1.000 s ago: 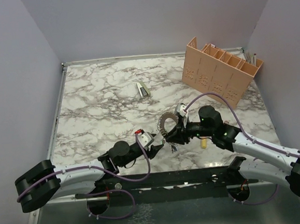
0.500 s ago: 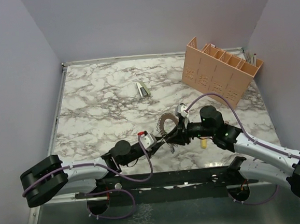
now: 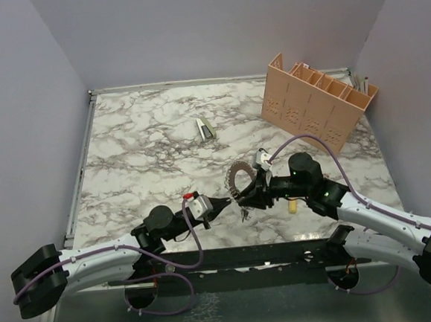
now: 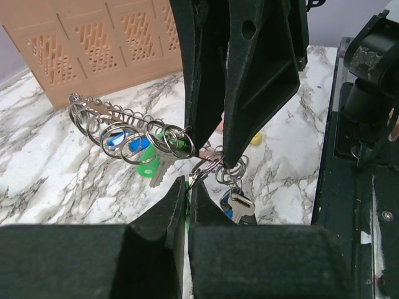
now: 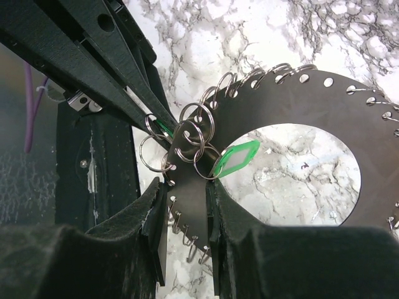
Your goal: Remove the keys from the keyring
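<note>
**A:** Where is the keyring sitting right now?

**B:** The keyring [image 5: 293,103] is hanging tilted well above the table [image 3: 148,159], near its front middle. The keys [image 4: 149,168] are all dangling from its edge, so none is coming off yet.

**A:** And what is changing?

**B:** The left gripper [image 4: 187,190] was standing wide a second ago. It has now closed, right at a small split ring [image 4: 201,169] on the near edge. The keyring itself isn't shifting.

**A:** What is that telling you?

**B:** I'm reading it as the first pull on one key getting under way.

**A:** Is it actually holding something?

**B:** Its fingers are closed with that split ring at their tips, but I can't tell whether it is truly pinched. The right gripper [image 5: 186,193] is clamping the keyring's flat band between its fingers and steadying it.
</note>
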You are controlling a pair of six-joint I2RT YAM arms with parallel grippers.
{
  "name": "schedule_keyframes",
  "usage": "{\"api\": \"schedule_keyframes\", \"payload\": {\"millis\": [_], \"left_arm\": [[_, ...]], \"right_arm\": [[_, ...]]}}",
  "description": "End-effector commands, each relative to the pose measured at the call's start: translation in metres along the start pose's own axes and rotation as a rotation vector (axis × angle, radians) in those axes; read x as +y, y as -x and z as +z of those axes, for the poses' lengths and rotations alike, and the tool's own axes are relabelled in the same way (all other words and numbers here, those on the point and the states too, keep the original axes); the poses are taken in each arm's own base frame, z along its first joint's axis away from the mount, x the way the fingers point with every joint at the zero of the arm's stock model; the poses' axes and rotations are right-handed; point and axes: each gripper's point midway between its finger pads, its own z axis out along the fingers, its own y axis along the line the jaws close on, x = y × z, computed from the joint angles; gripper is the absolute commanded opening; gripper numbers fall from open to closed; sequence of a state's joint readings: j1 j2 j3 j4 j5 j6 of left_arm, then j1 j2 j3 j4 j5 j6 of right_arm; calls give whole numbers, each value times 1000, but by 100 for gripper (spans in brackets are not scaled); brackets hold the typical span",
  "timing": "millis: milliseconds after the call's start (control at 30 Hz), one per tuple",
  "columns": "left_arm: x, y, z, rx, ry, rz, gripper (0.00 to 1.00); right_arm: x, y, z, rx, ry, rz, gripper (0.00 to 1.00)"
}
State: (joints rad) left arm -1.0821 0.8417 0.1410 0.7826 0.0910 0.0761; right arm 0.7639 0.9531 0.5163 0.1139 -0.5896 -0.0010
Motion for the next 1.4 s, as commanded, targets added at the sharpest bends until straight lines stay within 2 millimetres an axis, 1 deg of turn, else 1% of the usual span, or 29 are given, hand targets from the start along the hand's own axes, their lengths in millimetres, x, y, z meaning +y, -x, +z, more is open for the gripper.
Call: {"api": "schedule_keyframes", "payload": {"millis": [0,167,267,400,533,633,667,733,767,900,1033,1100,1133,1200,1233,1367], "left_arm": [[-6,9,0,-19,-35,-7,0],[-4,18,3,-1,-19,-48,0],[2,24,4,30,14,-75,0],[11,25,6,95,70,-108,0],[12,29,9,150,80,-129,0],[20,32,9,212,122,-130,0],[21,32,8,244,125,-121,0],[22,38,8,289,117,-98,0],[22,48,10,291,108,-90,0],[17,61,10,337,29,5,0],[16,59,15,365,-18,90,0],[17,54,17,380,-33,124,0],[18,51,18,387,-32,133,0],[21,47,17,394,-21,139,0],[23,45,16,393,-14,136,0],[26,48,14,334,11,117,0]], "right_arm": [[-12,3,-3,-28,-60,-28,1],[-21,-4,-2,-22,-106,-22,1],[-25,-7,-1,-26,-123,-22,1],[-25,-9,0,-35,-123,-22,1],[-25,-14,3,-35,-113,-19,1],[-25,-17,6,-55,-107,4,1],[-25,-19,7,-63,-109,7,1],[-27,-19,7,-82,-119,6,1],[-27,-21,7,-84,-120,7,1],[-29,-23,7,-109,-130,-6,1],[-31,-28,7,-134,-137,-44,1],[-31,-29,7,-135,-134,-57,5],[-31,-28,7,-142,-130,-65,11],[-30,-28,6,-153,-127,-76,28],[-30,-28,5,-158,-132,-79,34],[-33,-28,3,-172,-155,-84,47]]}}
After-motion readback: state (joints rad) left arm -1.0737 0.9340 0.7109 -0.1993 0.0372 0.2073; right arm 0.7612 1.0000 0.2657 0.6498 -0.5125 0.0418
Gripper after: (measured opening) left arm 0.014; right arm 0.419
